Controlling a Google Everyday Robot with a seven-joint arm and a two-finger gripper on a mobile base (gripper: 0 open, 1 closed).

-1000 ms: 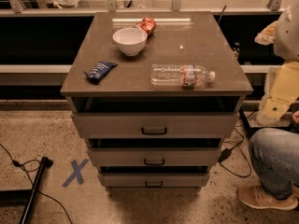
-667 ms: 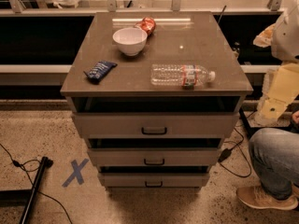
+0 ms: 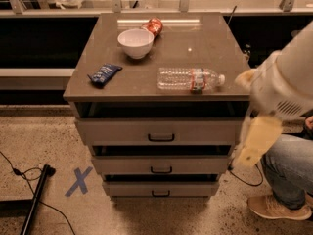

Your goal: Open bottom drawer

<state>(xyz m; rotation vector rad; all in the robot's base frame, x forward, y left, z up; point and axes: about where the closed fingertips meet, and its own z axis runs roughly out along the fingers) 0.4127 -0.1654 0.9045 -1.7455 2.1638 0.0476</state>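
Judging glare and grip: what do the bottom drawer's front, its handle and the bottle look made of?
The bottom drawer front looks like matte grey-brown laminate or painted board: no shine. Its handle: black metal or plastic, cannot tell. The bottle: clear ribbed plastic, see-through. The gripper, cream, likely plastic, hangs right of the drawers.

Cabinet top [image 3: 195,53] bears bowl [image 3: 135,42], bottle [image 3: 188,79], packet [image 3: 104,74], bag [image 3: 154,26]; tool [image 3: 257,140] at right.

The claw [image 3: 257,142] hangs off the right front corner of the tabletop [image 3: 210,48]. Nearest it, up and to the left, a clear water bottle [image 3: 190,79] lies on its side. Farther left are a blue packet [image 3: 104,74], a white bowl [image 3: 135,42] and, just behind the bowl, a red packet [image 3: 154,26]. Far down-left on the floor is a blue tape X [image 3: 78,181]. Just right of the claw is a person's jeans-clad knee [image 3: 288,165].
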